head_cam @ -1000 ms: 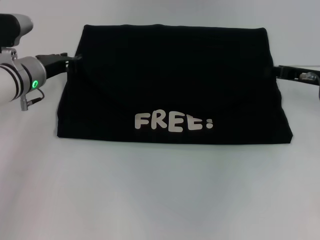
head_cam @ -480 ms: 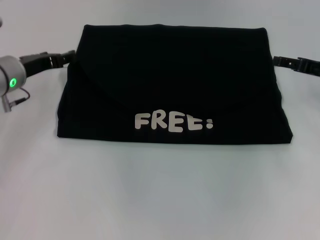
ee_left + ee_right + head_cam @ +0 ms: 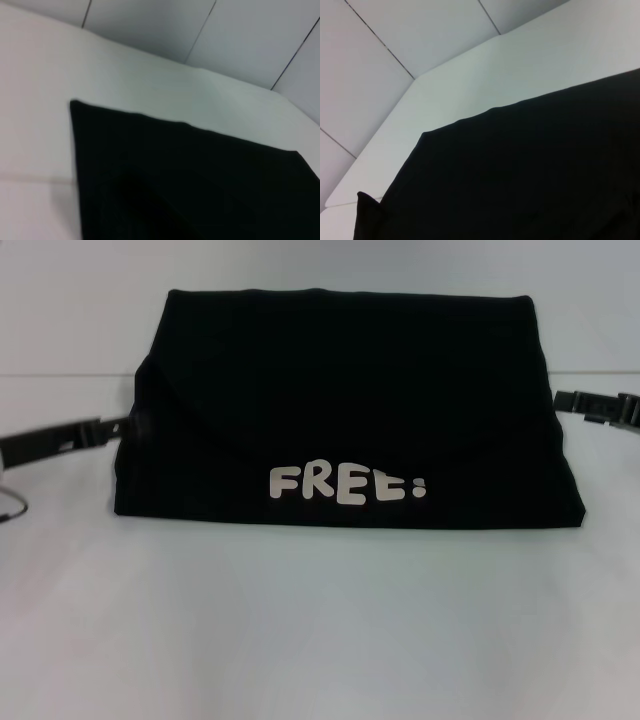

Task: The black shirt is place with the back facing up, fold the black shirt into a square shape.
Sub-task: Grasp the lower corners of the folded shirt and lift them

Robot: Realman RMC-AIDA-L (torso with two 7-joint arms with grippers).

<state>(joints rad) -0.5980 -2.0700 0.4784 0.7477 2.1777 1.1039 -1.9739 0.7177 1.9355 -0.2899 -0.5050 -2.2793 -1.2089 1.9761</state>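
Black shirt (image 3: 345,410), folded into a wide band with its long axis running left to right, lies flat on the white table (image 3: 320,630), "FREE!" lettering along its near edge. Left gripper (image 3: 95,430) hovers above its left end; right gripper (image 3: 590,405) sits just off its right end. Neither claw's opening is visible; cannot tell.

A lab-like test cell: a bare white counter (image 3: 320,620) backed by plain white wall panels (image 3: 395,45) with seams.
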